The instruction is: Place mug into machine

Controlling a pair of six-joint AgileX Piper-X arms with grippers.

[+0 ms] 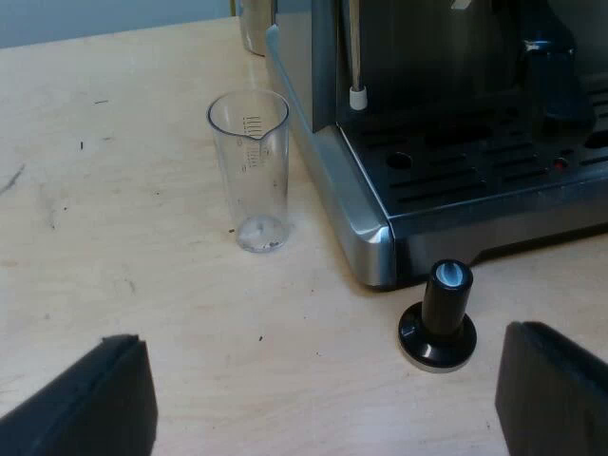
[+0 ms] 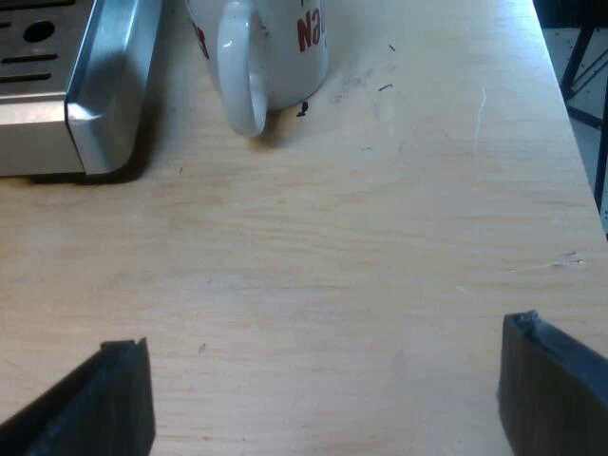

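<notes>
The left end effector (image 1: 323, 399) hovers low, just out from the front corner of the machine (image 1: 370, 228), both black fingers spread wide. The right end effector (image 2: 323, 399) hovers farther out from another machine corner, fingers equally wide.

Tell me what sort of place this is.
Likely a coffee-making workbench: an espresso machine stands on a pale wooden table, with a black-knobbed tamper and a measuring glass beside it.
</notes>
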